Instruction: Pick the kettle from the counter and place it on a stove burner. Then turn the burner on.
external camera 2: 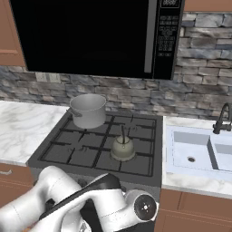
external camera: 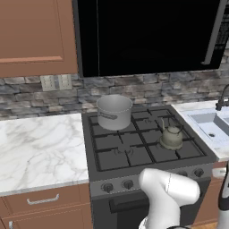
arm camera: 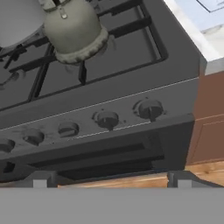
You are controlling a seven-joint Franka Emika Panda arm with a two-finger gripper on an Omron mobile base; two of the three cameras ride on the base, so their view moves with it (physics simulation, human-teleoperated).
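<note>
The grey-green kettle stands upright on the front right stove burner, its wire handle raised. The white marble counter lies left of the cooktop. My gripper hangs low in front of the stove, below the row of knobs and apart from the kettle. It is open with nothing between its fingertips. The nearest knobs sit on the front panel just below the kettle's burner.
A steel pot occupies the back left burner. A sink with a dark faucet lies right of the stove. The oven door handle runs under the knobs, beside a brown cabinet.
</note>
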